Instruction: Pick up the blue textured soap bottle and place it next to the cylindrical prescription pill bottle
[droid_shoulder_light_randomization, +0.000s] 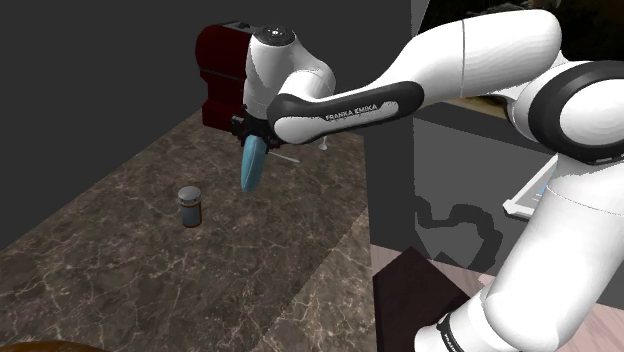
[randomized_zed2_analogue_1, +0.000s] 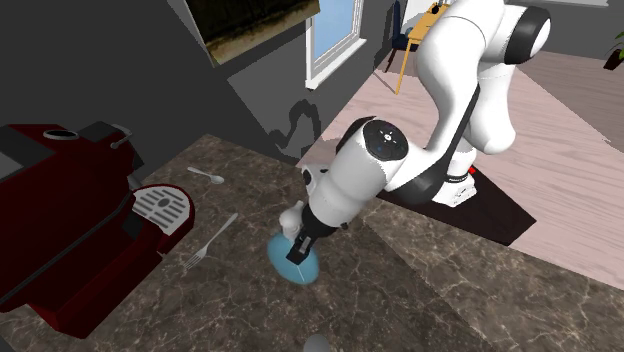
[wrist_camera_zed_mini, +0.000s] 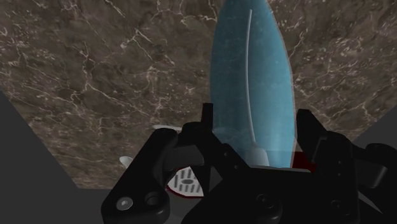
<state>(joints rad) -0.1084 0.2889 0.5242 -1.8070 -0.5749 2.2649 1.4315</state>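
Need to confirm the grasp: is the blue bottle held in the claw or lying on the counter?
Held. The claw clasps the blue bottle, which hangs clear of the marbled counter.

White arm (droid_shoulder_light_randomization: 480, 50), dark joints, FRANKA EMIKA lettering; black end effector (droid_shoulder_light_randomization: 250, 130).

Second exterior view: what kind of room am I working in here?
Most likely a home kitchen. The arm works over a dark, marble-patterned countertop. What looks like a red coffee machine stands on it, and a fork and a spoon lie beside that machine.
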